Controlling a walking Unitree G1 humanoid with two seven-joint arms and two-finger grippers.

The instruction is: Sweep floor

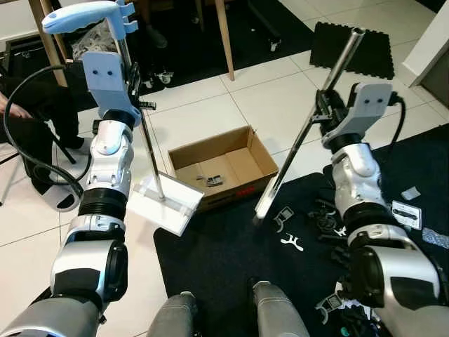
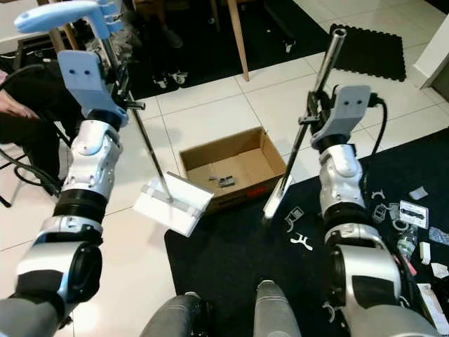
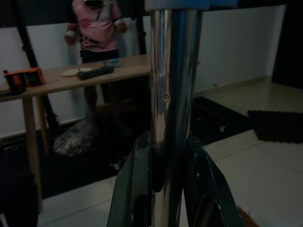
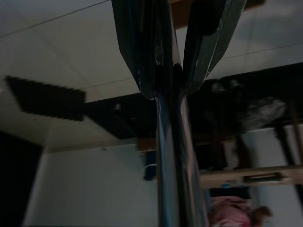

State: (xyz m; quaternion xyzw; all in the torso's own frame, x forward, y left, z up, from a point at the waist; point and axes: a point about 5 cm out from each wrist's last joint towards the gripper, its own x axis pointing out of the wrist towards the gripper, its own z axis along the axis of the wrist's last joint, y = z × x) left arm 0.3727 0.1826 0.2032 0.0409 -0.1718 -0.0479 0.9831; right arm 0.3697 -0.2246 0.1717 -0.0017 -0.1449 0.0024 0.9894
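My left gripper (image 1: 137,90) is shut on the shiny metal pole (image 3: 168,94) of a long-handled dustpan with a pale blue grip (image 1: 84,17) on top. Its white pan (image 1: 165,203) rests on the tiles, touching the left front corner of an open cardboard box (image 1: 245,144). My right gripper (image 1: 325,112) is shut on a slanted silver broom pole (image 1: 309,123). The pole's lower end (image 1: 262,208) sits at the box's right front corner, on the edge of a black mat (image 1: 231,260). Small white and black scraps (image 1: 291,242) lie on the mat.
A small grey object (image 1: 210,180) lies inside the box. A seated person in black (image 1: 28,98) is at the far left, with cables beside them. Wooden table legs (image 1: 224,38) and a foam tile (image 1: 354,45) stand further back. More litter (image 2: 414,210) lies on the right.
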